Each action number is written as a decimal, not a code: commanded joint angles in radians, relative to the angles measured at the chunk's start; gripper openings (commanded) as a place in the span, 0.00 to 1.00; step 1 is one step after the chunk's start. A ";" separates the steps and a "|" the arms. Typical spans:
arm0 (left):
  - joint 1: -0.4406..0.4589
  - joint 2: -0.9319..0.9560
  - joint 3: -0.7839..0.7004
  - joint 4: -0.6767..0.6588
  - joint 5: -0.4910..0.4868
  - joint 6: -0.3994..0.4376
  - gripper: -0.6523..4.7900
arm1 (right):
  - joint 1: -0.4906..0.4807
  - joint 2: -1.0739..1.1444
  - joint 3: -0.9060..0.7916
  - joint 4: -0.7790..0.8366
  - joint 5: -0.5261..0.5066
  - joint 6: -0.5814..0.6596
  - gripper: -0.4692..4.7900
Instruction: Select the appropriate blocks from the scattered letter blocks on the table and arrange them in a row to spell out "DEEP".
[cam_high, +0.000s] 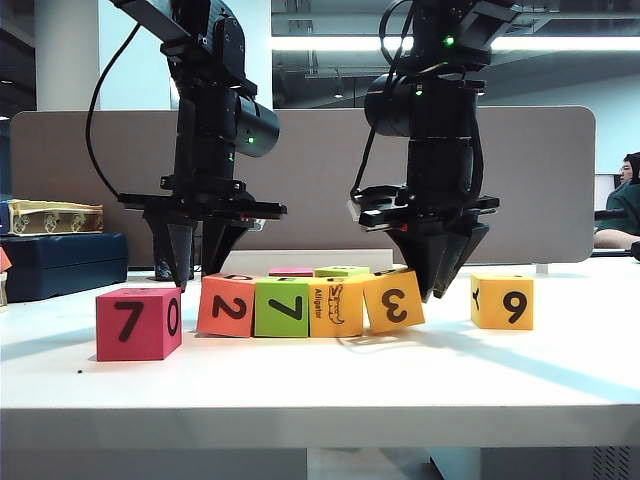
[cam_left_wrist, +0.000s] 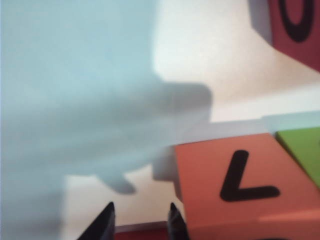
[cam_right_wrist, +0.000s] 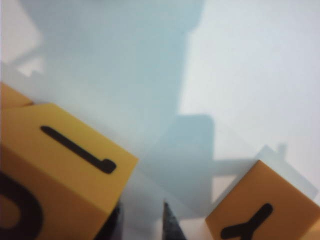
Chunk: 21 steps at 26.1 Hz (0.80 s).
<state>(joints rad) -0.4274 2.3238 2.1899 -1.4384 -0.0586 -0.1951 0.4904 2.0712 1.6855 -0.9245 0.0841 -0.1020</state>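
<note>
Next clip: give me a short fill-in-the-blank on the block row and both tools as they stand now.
1. The orange foam cube in the row shows a black "___".
2. The left tool hangs between the orange cube and the ___ foam cube.
3. The right tool stands beside the tilted yellow-orange foam cube showing "___".
4. The lime-green foam cube shows "___".

Missing: 2; red; 3; 7

White table (cam_high: 320, 385): red cube (cam_high: 138, 322); touching row of orange block (cam_high: 228, 305), green block (cam_high: 282, 306), alligator block (cam_high: 337, 307), "3" block (cam_high: 393, 300). "9" cube (cam_high: 502, 301) apart, right.
</note>
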 joint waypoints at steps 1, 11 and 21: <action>-0.008 -0.001 0.003 0.005 -0.007 0.035 0.29 | 0.009 -0.001 0.006 0.028 -0.034 0.005 0.25; -0.010 -0.001 0.003 0.009 -0.010 0.064 0.11 | 0.009 -0.001 0.006 0.046 -0.034 0.004 0.09; -0.009 -0.001 0.003 0.006 -0.062 0.052 0.11 | 0.009 -0.001 0.007 0.045 0.000 0.004 0.09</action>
<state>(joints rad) -0.4347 2.3245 2.1902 -1.4330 -0.1146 -0.1387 0.4976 2.0716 1.6859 -0.8883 0.0597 -0.0994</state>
